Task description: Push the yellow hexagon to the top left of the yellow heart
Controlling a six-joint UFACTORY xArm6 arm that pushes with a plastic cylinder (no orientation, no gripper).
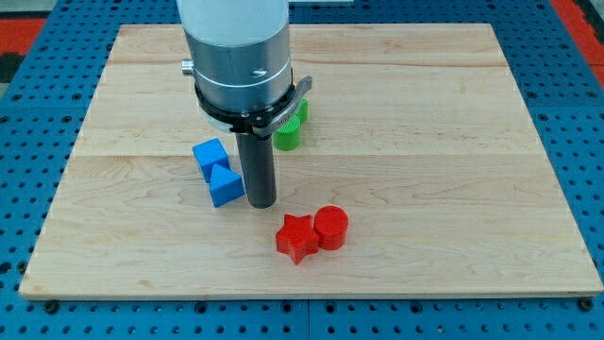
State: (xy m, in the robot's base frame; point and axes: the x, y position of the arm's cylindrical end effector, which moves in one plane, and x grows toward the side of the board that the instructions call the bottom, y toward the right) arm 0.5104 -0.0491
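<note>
Six small coloured blocks show on the pale wooden board (453,142), a smooth top of long planks with faint grain and seams running across the view. Around it lies a blue perforated table surface (585,170), dotted with rows of holes.

The arm's end is a broad cylinder, white above and brushed grey metal below (236,57), ringed by a black collar. From it hangs a straight dark rod, matte and round, and my tip (261,205) rests on the wood near the board's middle. There is no claw here to be released or clenched; the rod grasps nothing.

Just to the view's left of my tip sit two glossy blue plastic blocks: a blue cube (209,155) and, below it and touching it, a blue block with a wedge-like, triangular top (226,186). The lower one lies just beside the rod, and I cannot tell whether they touch.

Below and to the view's right of my tip, a red star-shaped block (296,237) touches a red cylinder (331,227), both smooth plastic.

Behind the rod, toward the view's top right, a green cylinder and a second green block (292,130) are partly hidden by the collar; the second one's shape cannot be made out.

Neither the yellow hexagon nor the yellow heart shows anywhere in the view.
</note>
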